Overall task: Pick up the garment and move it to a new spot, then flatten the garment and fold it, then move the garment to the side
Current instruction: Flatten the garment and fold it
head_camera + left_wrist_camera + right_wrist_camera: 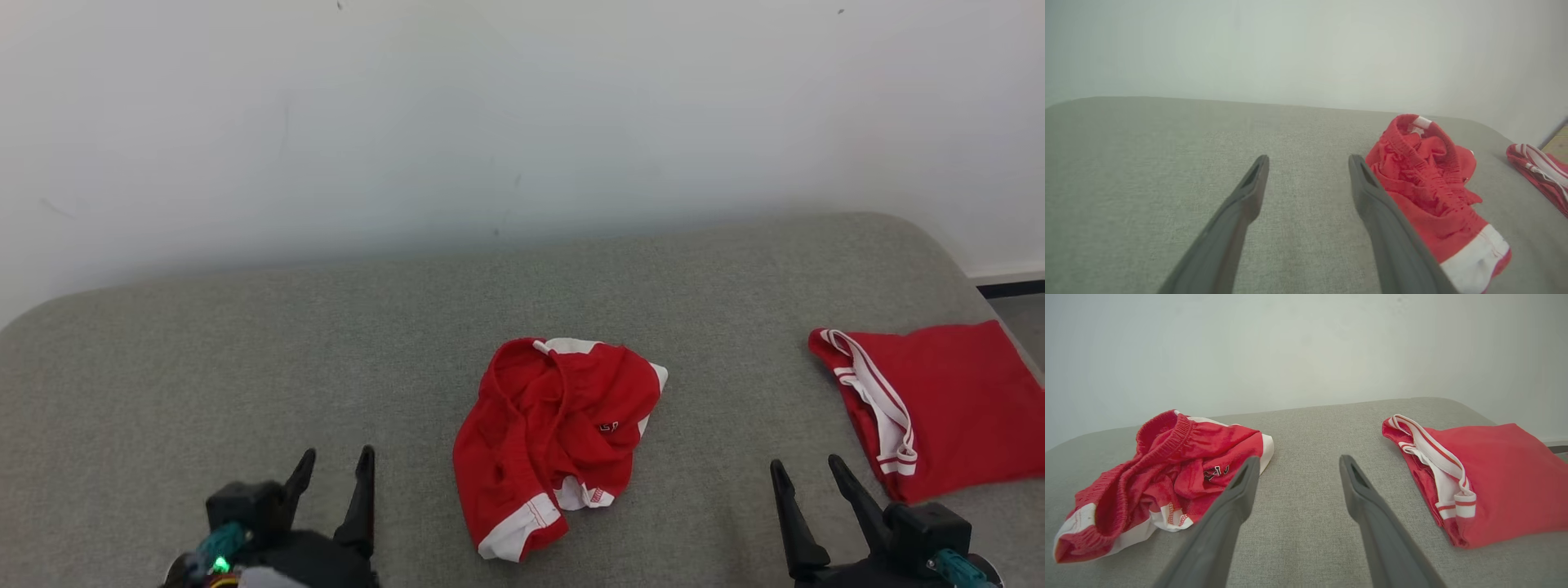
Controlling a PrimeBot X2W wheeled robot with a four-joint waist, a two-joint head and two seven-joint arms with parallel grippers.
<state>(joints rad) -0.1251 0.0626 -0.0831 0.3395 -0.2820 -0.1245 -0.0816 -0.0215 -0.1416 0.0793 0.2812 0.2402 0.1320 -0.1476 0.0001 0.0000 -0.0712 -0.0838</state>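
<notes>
Left end effector (338, 452), right end effector (805, 461): spread.
</notes>
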